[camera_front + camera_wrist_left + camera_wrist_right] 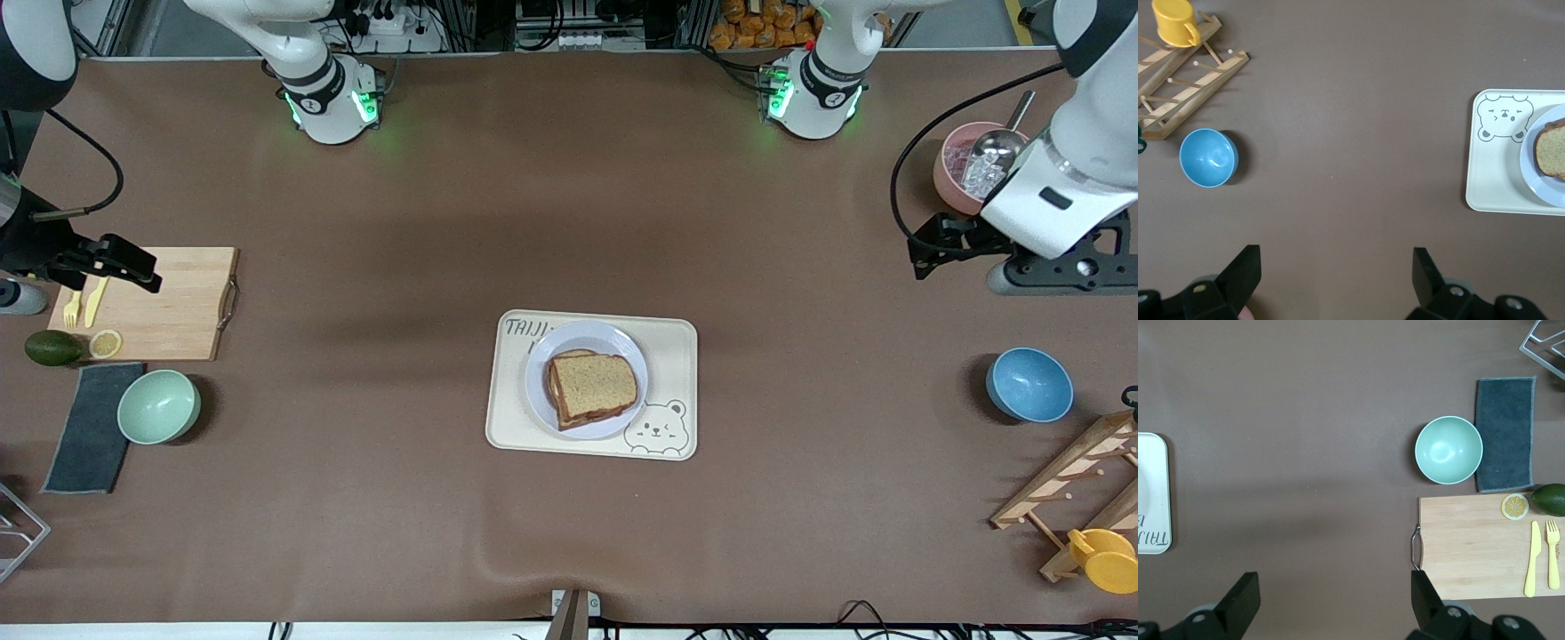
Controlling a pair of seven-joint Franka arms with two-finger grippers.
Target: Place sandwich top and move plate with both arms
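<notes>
The sandwich top (594, 382), a light-brown bread slice, lies on the stacked sandwich on the pale round plate (540, 380). The plate sits on a cream bear-printed tray (676, 356) at mid-table. My left gripper (929, 249) hangs open and empty over bare table at the left arm's end. In the left wrist view it (1337, 273) is well apart from the tray (1491, 180), the plate (1538, 183) and the bread (1551, 150). My right gripper (133, 264) hangs open and empty by the cutting board. In the right wrist view it (1335, 597) is apart from the tray's edge (1155, 493).
At the right arm's end are a wooden cutting board (169, 302) with yellow cutlery and a lemon slice, an avocado (52, 347), a green bowl (158, 406) and a dark cloth (89, 427). At the left arm's end are a blue bowl (1029, 384), a pink bowl (956, 169) with a scoop, and a wooden rack (1067, 489) with a yellow cup.
</notes>
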